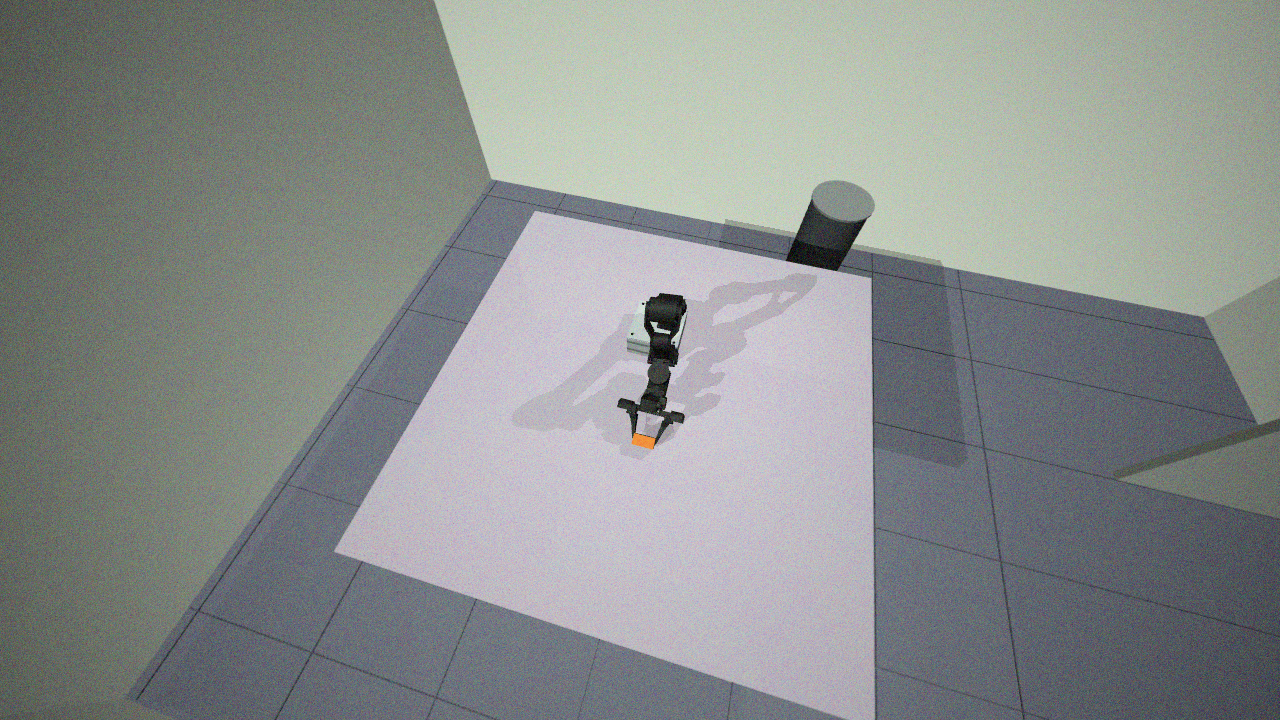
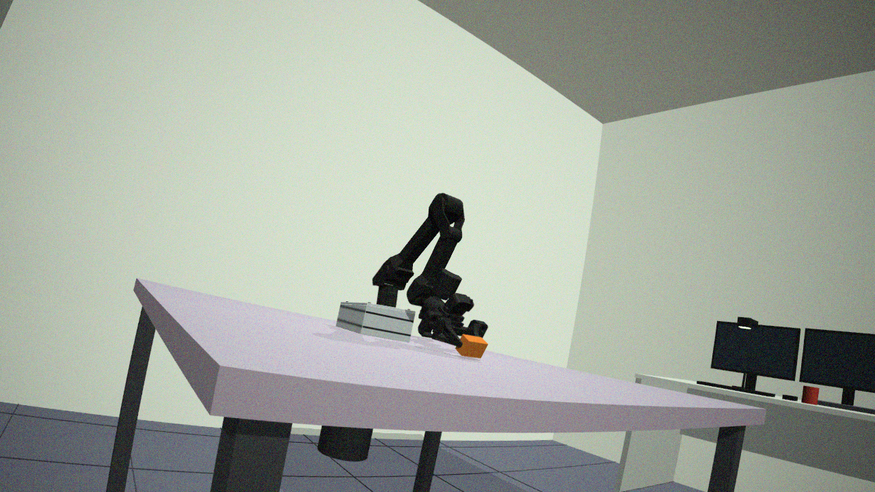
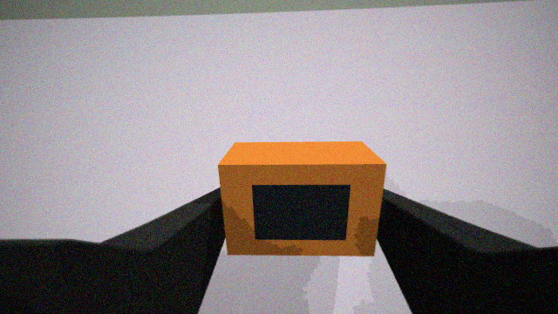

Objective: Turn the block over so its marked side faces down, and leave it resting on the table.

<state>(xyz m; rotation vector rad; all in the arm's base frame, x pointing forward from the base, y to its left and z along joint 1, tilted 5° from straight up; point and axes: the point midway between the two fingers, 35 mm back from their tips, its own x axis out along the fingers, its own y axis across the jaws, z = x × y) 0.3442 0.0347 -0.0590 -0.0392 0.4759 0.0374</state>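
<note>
The orange block (image 1: 643,440) (image 2: 472,346) (image 3: 302,153) is held over the table (image 1: 760,537) (image 2: 379,367) (image 3: 131,96), low and tilted in the exterior view. Its marked side, with a dark rectangle (image 3: 301,212), faces back toward the wrist camera; the top and exterior views do not show the mark. My gripper (image 1: 645,436) (image 3: 298,195) is shut on the block, one finger on each short end. It reaches out from the arm at a shallow downward slant. I cannot tell whether a lower edge of the block touches the table.
The arm's pale base box (image 1: 637,342) (image 2: 376,321) stands on the table behind the gripper. A dark cylinder (image 1: 827,223) stands on the floor beyond the table's back edge. A side desk with monitors (image 2: 755,351) and a red cup (image 2: 810,395) is beyond the table.
</note>
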